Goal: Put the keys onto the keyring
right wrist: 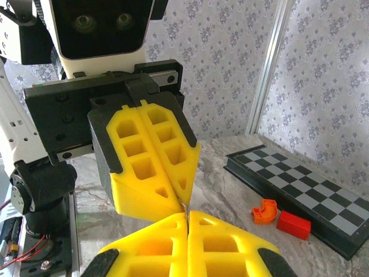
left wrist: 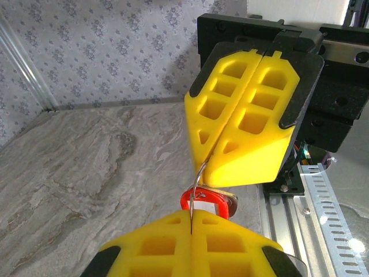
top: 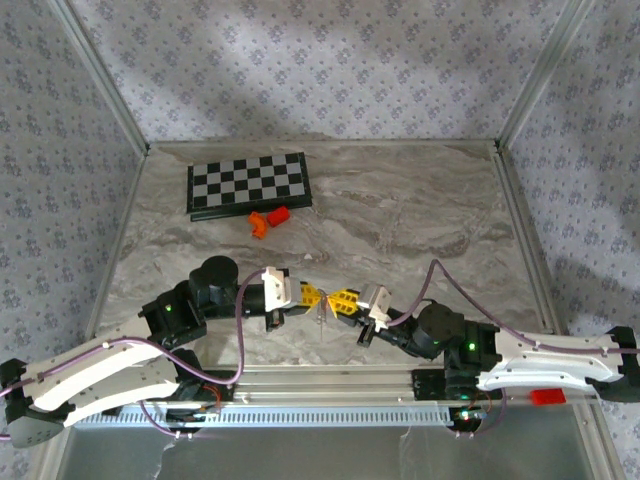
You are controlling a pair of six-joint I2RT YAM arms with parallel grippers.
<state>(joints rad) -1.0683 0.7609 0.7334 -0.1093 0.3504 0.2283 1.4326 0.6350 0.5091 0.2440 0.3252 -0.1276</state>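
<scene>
My two yellow-fingered grippers meet tip to tip high above the marble table, near its front edge. The left gripper is shut on the thin silver wire ring of the keyring. The wire curves up into the seam of the right gripper, which is shut on it too. The keyring's red tag hangs below between the tips. A flat dull metal edge shows behind the tag; I cannot tell if it is one of the keys. In the right wrist view the right gripper touches the left gripper.
A black-and-grey chessboard lies at the back left. In front of it sit an orange curved block and a red block. A slotted metal rail runs along the near edge, with walls on three sides.
</scene>
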